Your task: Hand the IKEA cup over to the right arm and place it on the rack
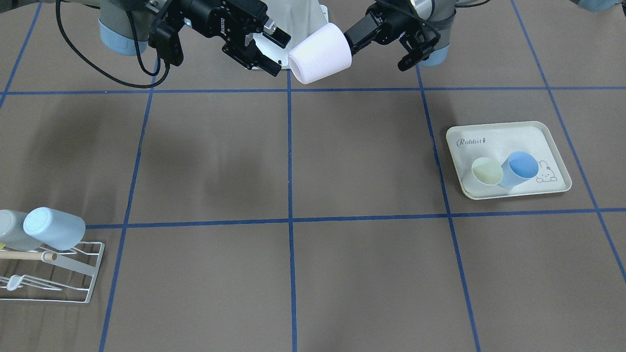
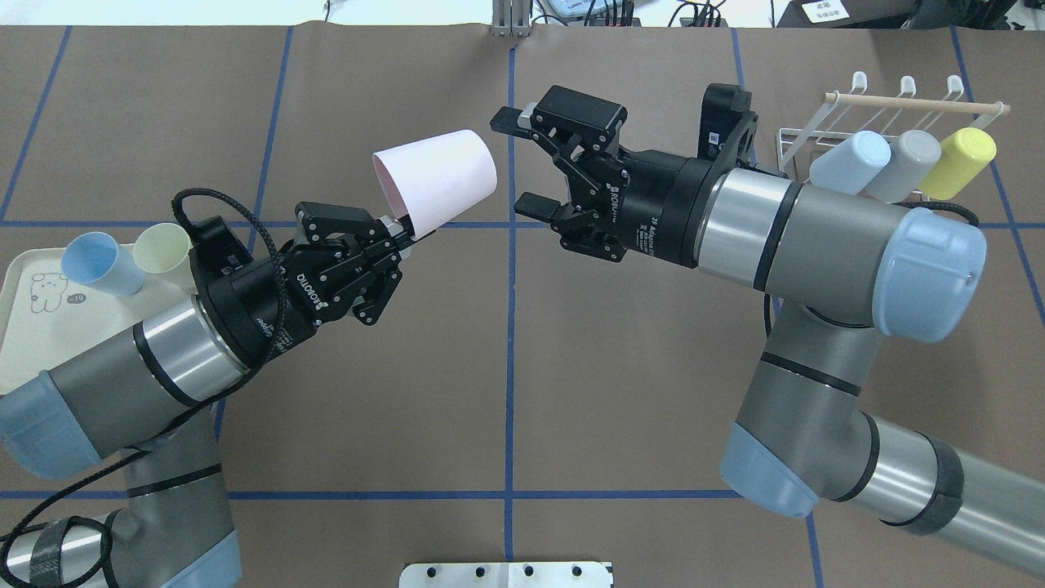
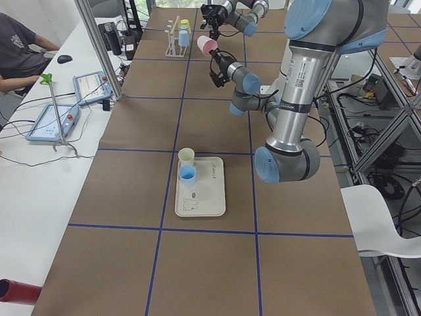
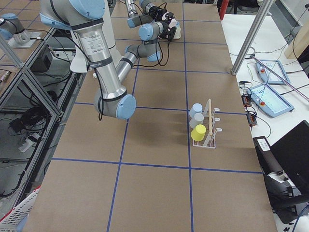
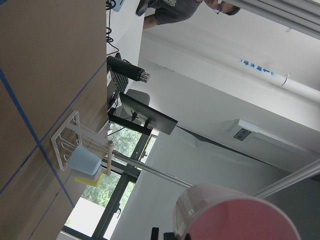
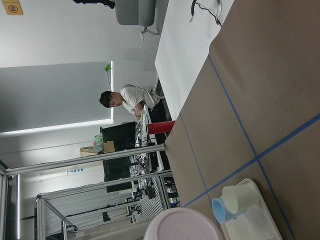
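Observation:
The pink IKEA cup [image 2: 437, 175] hangs on its side above the table, its mouth toward my left arm. My left gripper [image 2: 400, 233] is shut on the cup's rim, which also shows across the table at the left gripper [image 1: 349, 44] and the cup [image 1: 320, 54]. My right gripper [image 2: 518, 163] is open just off the cup's closed base, its fingers spread and apart from the cup. The white wire rack [image 2: 898, 122] with its wooden rod stands at the far right. It carries a light blue, a grey and a yellow cup.
A cream rabbit-print tray [image 2: 24, 310] on my left holds a blue cup [image 2: 98, 261] and a cream cup [image 2: 159, 247]. Blue tape lines cross the brown table. A person sits at a side desk [image 3: 20, 46] beyond the table.

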{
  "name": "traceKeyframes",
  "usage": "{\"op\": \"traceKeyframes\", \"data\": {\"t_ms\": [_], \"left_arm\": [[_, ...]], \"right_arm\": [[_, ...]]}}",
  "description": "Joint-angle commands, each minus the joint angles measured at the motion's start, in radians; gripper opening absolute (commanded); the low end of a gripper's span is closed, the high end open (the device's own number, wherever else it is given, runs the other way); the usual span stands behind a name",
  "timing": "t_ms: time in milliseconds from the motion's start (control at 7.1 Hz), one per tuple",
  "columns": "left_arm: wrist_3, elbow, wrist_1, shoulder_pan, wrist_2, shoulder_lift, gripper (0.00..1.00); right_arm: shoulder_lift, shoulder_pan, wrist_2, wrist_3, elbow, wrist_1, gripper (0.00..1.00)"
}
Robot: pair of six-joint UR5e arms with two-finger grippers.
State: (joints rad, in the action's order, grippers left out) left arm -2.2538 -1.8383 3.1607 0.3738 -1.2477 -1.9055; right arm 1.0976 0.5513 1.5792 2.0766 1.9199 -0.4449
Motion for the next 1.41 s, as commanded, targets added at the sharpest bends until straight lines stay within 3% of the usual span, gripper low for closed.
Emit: {"op": "traceKeyframes", "data": {"t_ms": [0,1268], "left_arm": [[-0.001,0.004,-0.004,-0.003,0.002,-0.006,0.00],[0.000,0.031,-0.039,-0.027,0.022,-0.067,0.00]], "right_arm": [[0.001,-0.001,0.001,-0.001,-0.002,0.000,1.00],[-0.001,-0.010,-0.001,-0.003,-0.018,0.005,1.00]]}}
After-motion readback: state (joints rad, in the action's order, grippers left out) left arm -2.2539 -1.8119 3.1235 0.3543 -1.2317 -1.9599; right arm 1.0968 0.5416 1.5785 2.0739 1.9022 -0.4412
